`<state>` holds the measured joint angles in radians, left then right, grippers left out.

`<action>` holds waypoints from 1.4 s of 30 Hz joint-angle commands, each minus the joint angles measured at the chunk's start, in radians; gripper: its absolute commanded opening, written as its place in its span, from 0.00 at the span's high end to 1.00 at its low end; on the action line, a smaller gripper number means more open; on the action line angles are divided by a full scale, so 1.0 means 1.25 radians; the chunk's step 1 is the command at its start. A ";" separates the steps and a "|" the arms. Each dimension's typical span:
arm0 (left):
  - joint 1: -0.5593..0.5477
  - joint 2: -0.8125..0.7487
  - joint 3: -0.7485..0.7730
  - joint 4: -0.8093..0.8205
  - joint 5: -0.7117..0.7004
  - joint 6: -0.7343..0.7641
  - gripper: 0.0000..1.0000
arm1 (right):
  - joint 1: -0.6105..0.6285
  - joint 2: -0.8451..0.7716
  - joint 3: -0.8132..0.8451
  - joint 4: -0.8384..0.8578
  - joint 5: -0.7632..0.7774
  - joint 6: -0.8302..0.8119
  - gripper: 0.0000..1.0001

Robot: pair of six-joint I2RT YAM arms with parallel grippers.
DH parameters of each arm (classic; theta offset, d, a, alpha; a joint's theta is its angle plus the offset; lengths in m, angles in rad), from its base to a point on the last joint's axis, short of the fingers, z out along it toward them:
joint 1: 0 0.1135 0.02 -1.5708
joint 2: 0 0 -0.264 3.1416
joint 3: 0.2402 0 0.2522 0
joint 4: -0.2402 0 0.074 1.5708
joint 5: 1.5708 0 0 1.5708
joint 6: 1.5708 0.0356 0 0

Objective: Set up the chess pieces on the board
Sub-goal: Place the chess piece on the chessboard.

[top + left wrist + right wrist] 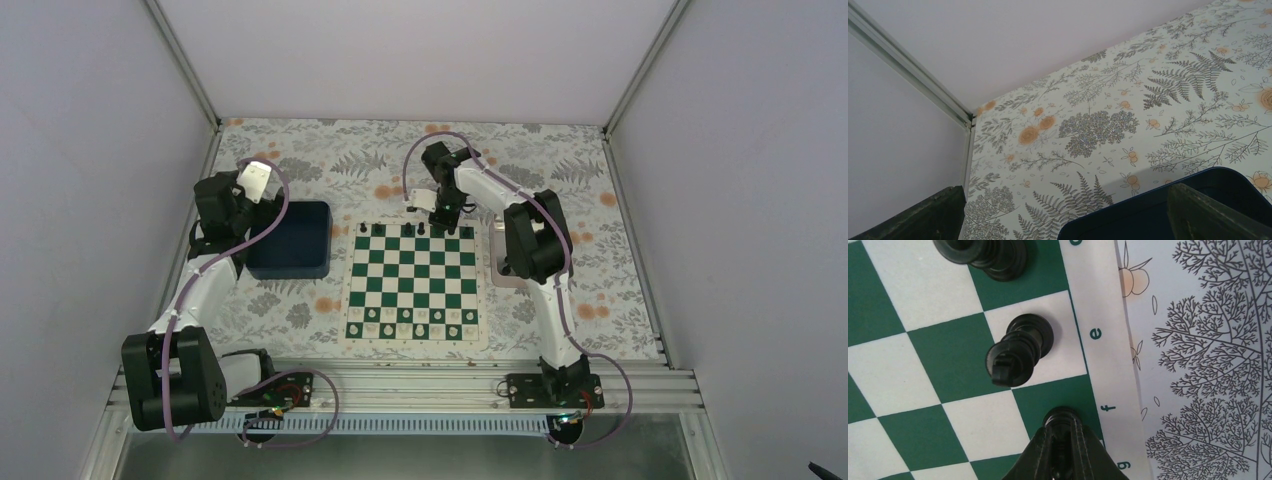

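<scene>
The right jaws are clamped on a black chess piece [1062,419] at the green f square in the far row of the board [412,278], though whether its base touches the square cannot be told. Just beside it another black piece [1020,350] stands upright on the white e square, and white pieces [404,315] fill the board's near rows. Left of the board, the left jaws gape wide apart, holding nothing, by the far corner of the dark blue bin [290,240].
</scene>
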<state>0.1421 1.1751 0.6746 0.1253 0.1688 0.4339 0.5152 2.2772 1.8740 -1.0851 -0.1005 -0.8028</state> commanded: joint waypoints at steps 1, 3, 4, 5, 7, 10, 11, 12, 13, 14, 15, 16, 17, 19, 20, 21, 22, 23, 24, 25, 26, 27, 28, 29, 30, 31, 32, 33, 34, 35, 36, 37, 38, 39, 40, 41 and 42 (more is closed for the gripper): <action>0.004 -0.004 -0.002 0.016 0.011 0.000 0.00 | -0.004 0.007 -0.003 0.008 -0.024 -0.007 0.92; 0.004 -0.004 -0.003 0.017 0.011 0.000 0.00 | -0.003 0.007 -0.004 0.008 -0.027 -0.006 0.92; 0.004 -0.003 -0.003 0.018 0.012 0.000 0.00 | -0.003 0.007 -0.003 0.008 -0.026 -0.007 0.92; 0.004 -0.003 -0.003 0.017 0.011 0.000 0.00 | -0.002 0.008 -0.002 0.009 -0.026 -0.007 0.92; 0.004 -0.004 -0.002 0.018 0.010 0.000 0.00 | -0.003 0.008 0.000 0.008 -0.027 -0.009 0.92; 0.004 -0.004 -0.005 0.019 0.009 0.000 0.00 | -0.001 0.009 0.008 0.007 -0.030 -0.008 0.93; 0.004 -0.004 -0.004 0.019 0.009 0.000 0.00 | 0.000 0.009 0.009 0.007 -0.029 -0.007 0.93; 0.004 -0.005 -0.005 0.019 0.009 0.001 0.00 | 0.000 0.007 0.010 0.007 -0.031 -0.007 0.93; 0.004 -0.005 -0.005 0.019 0.010 0.001 0.00 | 0.001 0.006 0.010 0.007 -0.031 -0.008 0.93; 0.004 -0.004 -0.005 0.019 0.009 0.001 0.00 | 0.000 0.005 0.010 0.007 -0.030 -0.008 0.93; 0.004 -0.004 -0.005 0.019 0.009 0.001 0.00 | 0.002 0.004 0.011 0.009 -0.030 -0.008 0.93; 0.004 -0.004 -0.005 0.019 0.009 0.001 0.00 | 0.001 0.004 0.011 0.009 -0.030 -0.009 0.93; 0.004 -0.004 -0.004 0.019 0.009 0.001 0.00 | 0.002 0.006 0.011 0.007 -0.029 -0.008 0.93; 0.004 -0.004 -0.005 0.020 0.009 0.001 0.00 | 0.002 0.007 0.010 0.009 -0.030 -0.009 0.93; 0.004 -0.004 -0.005 0.020 0.009 0.001 0.00 | 0.003 0.009 0.010 0.009 -0.029 -0.009 0.93; 0.004 -0.004 -0.006 0.020 0.009 0.001 0.00 | 0.004 0.009 0.011 0.008 -0.030 -0.008 0.93; 0.004 -0.004 -0.006 0.020 0.009 0.001 0.00 | 0.004 0.008 0.013 0.009 -0.032 -0.008 0.93; 0.004 -0.004 -0.006 0.020 0.009 0.001 0.00 | 0.006 0.008 0.014 0.009 -0.032 -0.009 0.93; 0.004 -0.004 -0.006 0.021 0.009 0.001 0.00 | 0.008 0.008 0.014 0.010 -0.032 -0.008 0.93; 0.004 -0.004 -0.007 0.021 0.009 0.002 0.00 | 0.008 0.008 0.014 0.010 -0.033 -0.008 0.93; 0.004 -0.003 -0.006 0.021 0.009 0.003 0.00 | 0.010 0.009 0.015 0.009 -0.032 -0.008 0.92; 0.004 -0.003 -0.005 0.021 0.009 0.003 0.00 | 0.011 0.010 0.014 0.007 -0.029 -0.008 0.90; 0.004 -0.003 -0.006 0.022 0.009 0.003 0.00 | 0.012 0.009 0.013 0.007 -0.024 -0.008 0.86; 0.004 -0.003 -0.006 0.021 0.009 0.003 0.00 | 0.012 0.007 0.012 0.010 -0.020 -0.005 0.81; 0.004 -0.003 -0.006 0.021 0.008 0.003 0.00 | 0.012 0.002 0.009 0.013 -0.016 -0.004 0.76; 0.003 -0.003 -0.007 0.021 0.009 0.003 0.00 | 0.012 -0.006 0.007 0.016 -0.015 -0.003 0.65; 0.004 -0.003 -0.007 0.021 0.009 0.003 0.00 | 0.012 -0.017 0.002 0.021 -0.014 -0.003 0.61; 0.004 -0.003 -0.007 0.021 0.009 0.003 0.00 | 0.011 -0.030 -0.002 0.023 -0.013 -0.003 0.58; 0.004 -0.003 -0.007 0.021 0.009 0.003 0.00 | 0.012 -0.044 -0.005 0.023 -0.012 -0.003 0.55; 0.003 -0.003 -0.006 0.021 0.009 0.003 0.00 | 0.011 -0.058 -0.007 0.022 -0.011 -0.004 0.53; 0.004 -0.003 -0.006 0.021 0.009 0.003 0.00 | 0.008 -0.073 -0.010 0.022 -0.007 -0.003 0.52; 0.004 -0.004 -0.006 0.020 0.009 0.003 0.00 | 0.006 -0.088 -0.014 0.022 -0.003 0.000 0.51; 0.004 -0.004 -0.006 0.020 0.009 0.003 0.00 | 0.003 -0.103 -0.017 0.018 0.001 0.000 0.51; 0.004 -0.004 -0.006 0.020 0.009 0.003 0.00 | -0.003 -0.127 -0.019 0.013 0.004 0.000 0.50; 0.004 -0.004 -0.006 0.019 0.009 0.002 0.00 | -0.013 -0.147 -0.019 0.007 0.004 0.001 0.50; 0.004 -0.004 -0.006 0.019 0.009 0.003 0.00 | -0.025 -0.169 -0.021 0.002 0.001 0.002 0.50; 0.004 -0.005 -0.006 0.019 0.009 0.002 0.00 | -0.040 -0.195 -0.025 -0.003 -0.002 0.002 0.49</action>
<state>0.1421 1.1751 0.6746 0.1257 0.1684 0.4343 0.5140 2.1860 1.8492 -1.0748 -0.1070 -0.8032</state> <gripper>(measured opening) 0.999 0.501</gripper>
